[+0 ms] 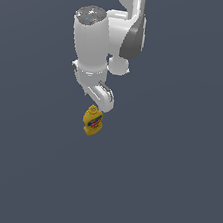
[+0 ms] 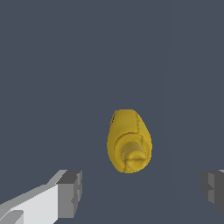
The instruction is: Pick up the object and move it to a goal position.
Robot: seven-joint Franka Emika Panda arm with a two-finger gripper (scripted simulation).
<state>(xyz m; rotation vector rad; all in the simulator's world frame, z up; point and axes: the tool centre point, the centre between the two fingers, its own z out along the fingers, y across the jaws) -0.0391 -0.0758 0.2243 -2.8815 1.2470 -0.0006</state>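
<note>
Wrist view showed one grey finger, then the yellow bottle seen cap-first, then the other finger at the far edge; the fingers stood wide apart, with the bottle between them but farther off, touching neither. Exterior view showed the white arm reaching down over the dark grey counter, with the bottle standing upright just under its tip.

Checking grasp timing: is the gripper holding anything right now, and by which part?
Nothing is held. The gripper is open, its fingers apart on either side of the yellow mustard bottle, not touching it.
</note>
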